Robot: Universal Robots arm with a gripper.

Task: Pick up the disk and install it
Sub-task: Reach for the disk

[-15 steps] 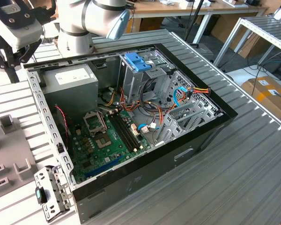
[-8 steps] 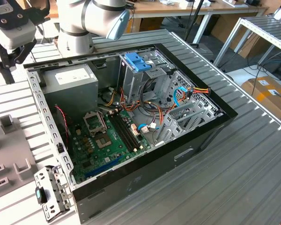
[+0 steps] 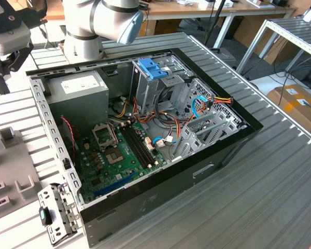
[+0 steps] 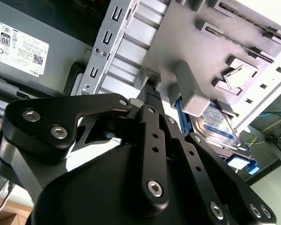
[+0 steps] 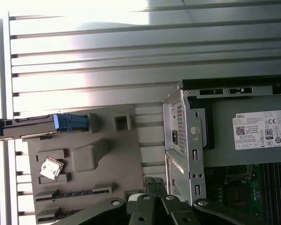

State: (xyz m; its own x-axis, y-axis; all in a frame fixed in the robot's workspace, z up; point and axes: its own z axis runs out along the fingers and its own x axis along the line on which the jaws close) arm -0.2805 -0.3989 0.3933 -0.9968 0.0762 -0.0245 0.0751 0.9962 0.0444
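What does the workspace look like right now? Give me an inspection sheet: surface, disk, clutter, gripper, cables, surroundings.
Surface: ribbed metal table carrying the open computer case.
Job's things: disk lies in the grey fixture tray, not installed.
Clutter: loose metal bracket beside the case.
Grippers: gripper near the tray's edge, jaws shut, empty.
Cables: orange and red wire bundle inside the case.
Surroundings: cardboard box.

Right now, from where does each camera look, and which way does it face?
Exterior view: off the arm, looks down into the open computer case; the arm shows beyond it.
First wrist view: at the wrist, looks past the gripper onto the tray and disk.
Second wrist view: at the wrist, looks along the gripper toward the disk.
Shared: gripper and disk in both wrist views; power supply in all.
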